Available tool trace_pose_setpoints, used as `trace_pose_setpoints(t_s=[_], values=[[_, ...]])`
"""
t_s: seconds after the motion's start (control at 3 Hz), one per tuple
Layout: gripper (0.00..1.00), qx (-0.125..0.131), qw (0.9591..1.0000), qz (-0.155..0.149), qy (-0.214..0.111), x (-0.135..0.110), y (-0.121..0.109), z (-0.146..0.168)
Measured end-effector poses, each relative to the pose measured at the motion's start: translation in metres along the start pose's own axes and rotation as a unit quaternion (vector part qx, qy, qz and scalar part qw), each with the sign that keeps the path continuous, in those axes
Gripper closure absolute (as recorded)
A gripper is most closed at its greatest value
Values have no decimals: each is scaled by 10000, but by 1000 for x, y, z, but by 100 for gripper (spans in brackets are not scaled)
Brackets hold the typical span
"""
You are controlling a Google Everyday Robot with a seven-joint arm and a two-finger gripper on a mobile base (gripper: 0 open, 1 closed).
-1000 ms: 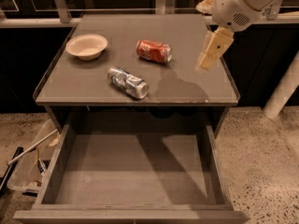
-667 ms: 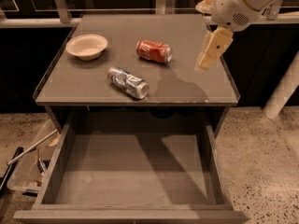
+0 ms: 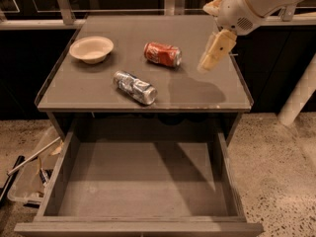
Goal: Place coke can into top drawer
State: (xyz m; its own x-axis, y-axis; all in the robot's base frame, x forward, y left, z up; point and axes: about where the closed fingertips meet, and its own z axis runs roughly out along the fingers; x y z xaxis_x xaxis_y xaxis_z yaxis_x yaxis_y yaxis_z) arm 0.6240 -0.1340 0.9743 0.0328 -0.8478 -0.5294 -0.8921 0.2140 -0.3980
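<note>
Grey-brown top drawer (image 3: 138,181) pulled open, below and in front of the coke can (image 3: 162,54). Silver can (image 3: 135,87) just front-left of it, apart. Coke can lying sideways on the cabinet top (image 3: 74,85). Pale bowl (image 3: 91,49) to its left. Cream gripper (image 3: 216,53) hovering to its right, not touching; spread open.

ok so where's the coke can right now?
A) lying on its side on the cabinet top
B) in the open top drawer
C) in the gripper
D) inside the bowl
A: the coke can lies on its side on the cabinet top, between the bowl and the gripper, which hangs apart from it; the top drawer below holds no can.
</note>
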Motion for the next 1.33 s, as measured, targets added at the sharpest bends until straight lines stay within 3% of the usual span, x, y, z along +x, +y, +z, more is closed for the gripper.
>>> trace_pose_setpoints(t_s=[0.67,1.33], values=[[0,-115,9954,605,-730,13,-47,67],[0,-455,9885,951,-1080,13,-62,121]])
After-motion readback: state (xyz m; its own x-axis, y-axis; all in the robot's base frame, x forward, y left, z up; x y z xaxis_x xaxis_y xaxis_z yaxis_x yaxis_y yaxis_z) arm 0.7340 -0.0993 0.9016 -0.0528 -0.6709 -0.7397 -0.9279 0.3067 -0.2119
